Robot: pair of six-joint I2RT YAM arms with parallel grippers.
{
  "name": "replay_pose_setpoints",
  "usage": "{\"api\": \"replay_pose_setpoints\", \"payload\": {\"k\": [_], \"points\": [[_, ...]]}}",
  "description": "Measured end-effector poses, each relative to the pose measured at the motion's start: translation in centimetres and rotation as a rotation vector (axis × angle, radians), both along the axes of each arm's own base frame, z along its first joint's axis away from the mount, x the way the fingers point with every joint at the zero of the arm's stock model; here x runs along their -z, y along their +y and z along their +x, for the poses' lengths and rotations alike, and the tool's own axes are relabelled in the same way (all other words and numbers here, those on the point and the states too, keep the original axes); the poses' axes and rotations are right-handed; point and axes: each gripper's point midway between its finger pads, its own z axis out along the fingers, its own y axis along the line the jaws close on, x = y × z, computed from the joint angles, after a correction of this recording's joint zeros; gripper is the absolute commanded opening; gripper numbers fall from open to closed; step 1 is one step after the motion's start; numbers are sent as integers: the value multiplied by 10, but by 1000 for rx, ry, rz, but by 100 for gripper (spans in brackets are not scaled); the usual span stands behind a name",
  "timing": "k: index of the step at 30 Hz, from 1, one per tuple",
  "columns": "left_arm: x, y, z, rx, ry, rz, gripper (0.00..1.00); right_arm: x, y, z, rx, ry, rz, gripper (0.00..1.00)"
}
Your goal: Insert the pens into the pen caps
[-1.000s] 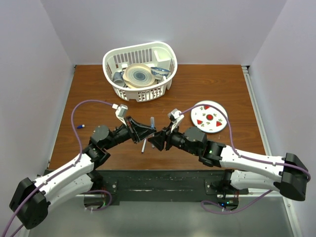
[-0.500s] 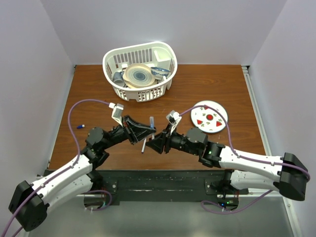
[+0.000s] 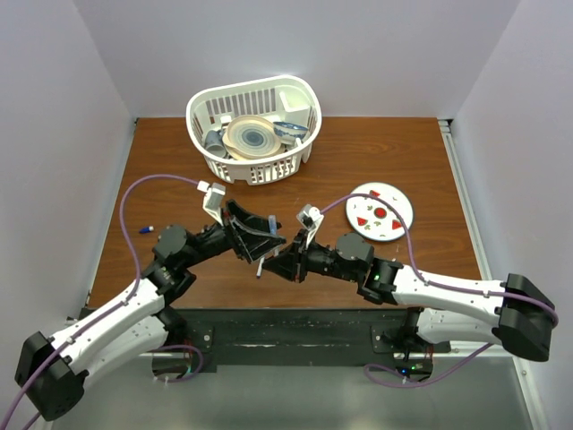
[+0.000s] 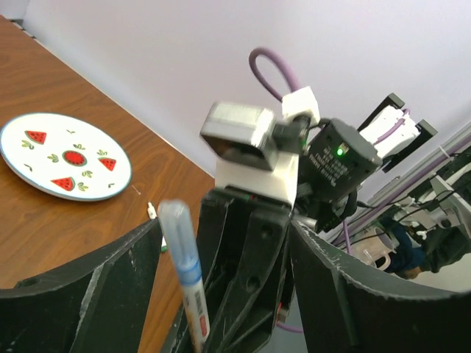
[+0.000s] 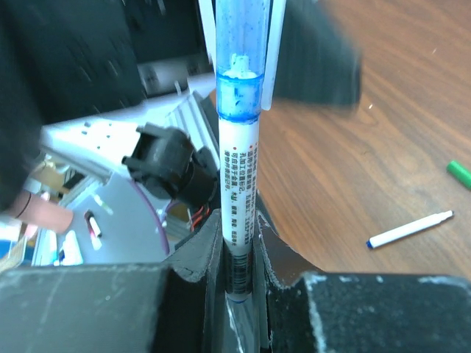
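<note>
A white-barrelled pen (image 5: 240, 193) with a blue cap (image 5: 239, 70) pushed onto its tip stands between the two grippers. My right gripper (image 5: 239, 246) is shut on the pen's barrel near its lower end. My left gripper (image 4: 221, 239) is open around the capped end (image 4: 179, 239), and its fingers (image 4: 88, 290) stand clear of the cap on both sides. From above, the pen (image 3: 272, 220) spans from the left gripper (image 3: 253, 235) to the right gripper (image 3: 274, 263) at mid-table. An uncapped blue-tipped pen (image 5: 409, 229) and a green piece (image 5: 459, 174) lie on the table.
A white basket (image 3: 194, 115) of dishes stands at the back centre. A watermelon-print plate (image 3: 380, 212) lies to the right of the grippers. A small blue-and-white piece (image 3: 148, 229) lies at the table's left. A small green-tipped pen (image 4: 152, 211) lies near the plate (image 4: 62, 156).
My left gripper has opened and let go of the capped end. My right gripper has closed on the barrel. My left gripper has risen slightly, and my right gripper has shifted slightly toward the front.
</note>
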Motion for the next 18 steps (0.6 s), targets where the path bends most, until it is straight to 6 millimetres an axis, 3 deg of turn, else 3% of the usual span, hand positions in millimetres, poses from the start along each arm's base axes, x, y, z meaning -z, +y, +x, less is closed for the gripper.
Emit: {"api": "replay_pose_setpoints", "payload": {"k": [6, 8, 13, 18], "points": [[-15, -4, 13, -32, -38, 59, 81, 7, 0, -9, -46, 9, -12, 0], [-15, -7, 17, -37, -39, 77, 76, 6, 0, -11, -59, 9, -9, 0], [-4, -11, 21, -27, -27, 120, 54, 6, 0, -14, -72, 9, -8, 0], [2, -13, 21, -16, -17, 140, 49, 6, 0, -16, -88, 11, -7, 0]]}}
